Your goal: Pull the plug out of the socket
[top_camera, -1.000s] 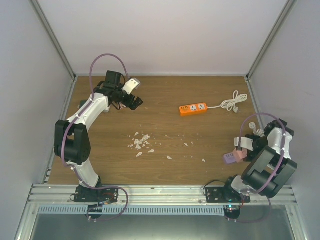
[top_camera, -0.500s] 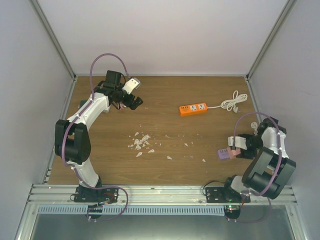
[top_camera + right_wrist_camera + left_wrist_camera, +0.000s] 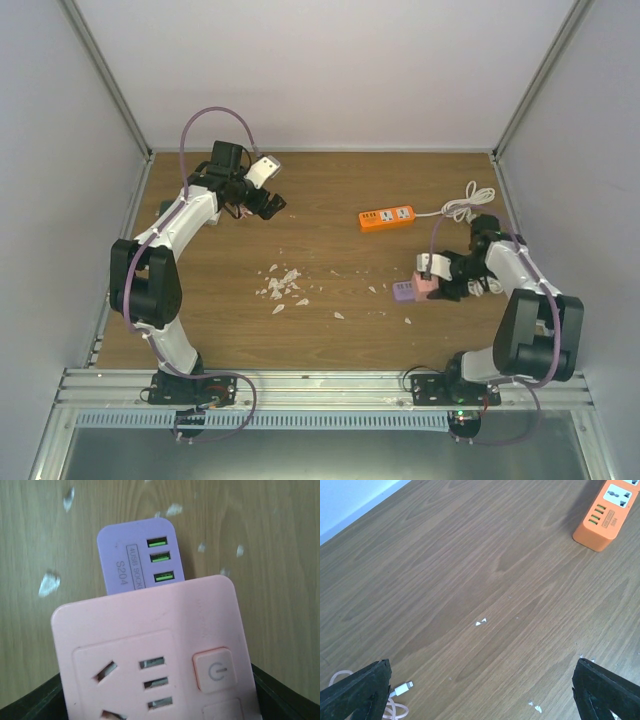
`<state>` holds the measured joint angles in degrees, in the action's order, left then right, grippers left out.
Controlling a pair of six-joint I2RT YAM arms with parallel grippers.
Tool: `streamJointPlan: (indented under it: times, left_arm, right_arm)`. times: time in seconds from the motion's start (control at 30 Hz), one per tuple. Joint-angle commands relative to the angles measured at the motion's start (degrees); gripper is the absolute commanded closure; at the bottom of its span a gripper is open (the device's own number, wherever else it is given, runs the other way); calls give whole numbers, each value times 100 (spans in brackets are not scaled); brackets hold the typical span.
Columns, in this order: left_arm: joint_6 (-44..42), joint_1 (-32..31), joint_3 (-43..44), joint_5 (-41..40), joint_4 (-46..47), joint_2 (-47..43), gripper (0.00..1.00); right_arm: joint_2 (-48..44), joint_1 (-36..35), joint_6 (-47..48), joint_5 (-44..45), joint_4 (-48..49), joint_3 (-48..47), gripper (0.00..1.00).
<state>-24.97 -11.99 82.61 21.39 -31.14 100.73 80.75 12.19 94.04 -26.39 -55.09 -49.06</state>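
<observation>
Left tool [image 3: 268, 206]: one, at the far left of the counter [image 3: 330, 190], fingers spread wide apart, nothing between them.

Charging cable [image 3: 395, 695]: one, pinkish with a white connector, lying on the counter near the left tool.

White scraps [image 3: 282, 284]: a loose cluster left of centre, with a few singles trailing right. They are too small to count exactly.

Orange power strip [image 3: 387, 217]: one, a little right of centre. It has two white outlet faces and four small slots at its left end. Its lettering is too small to read.

Purple USB block [image 3: 135, 555]: one, printed "4USB SOCK…" and "S204", with three green ports showing. It juts out past the pink block's far edge.

Pink socket block [image 3: 150, 650]: one, with a power button and slot outlets, at the right of the counter.

Right tool [image 3: 432, 285]: one, clamped on the pink socket block.

White cord [image 3: 466, 204]: two coils, far right, one running to the orange strip.
</observation>
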Motion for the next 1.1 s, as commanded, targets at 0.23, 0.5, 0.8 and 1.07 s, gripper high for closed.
streamJointPlan:
  times: [0.23, 0.5, 0.8, 1.07]
  left_arm:
    - [-143, -30, -245, 26, 283, -345, 1]
    - [40, 26, -464, 261, 555, -725, 1]
    - [547, 305, -1033, 808, 1323, -1387, 1]
    - [147, 540, -578, 1826, 316, -1311, 1]
  right_arm:
    - [493, -2233, -3117, -673, 1260, -279, 47]
    - [1010, -3513, -4512, -358, 2271, -503, 49]
    - [1425, -4544, -5577, 88, 2999, -736, 48]
    - [1709, -4987, -6147, 60, 3076, -1139, 43]
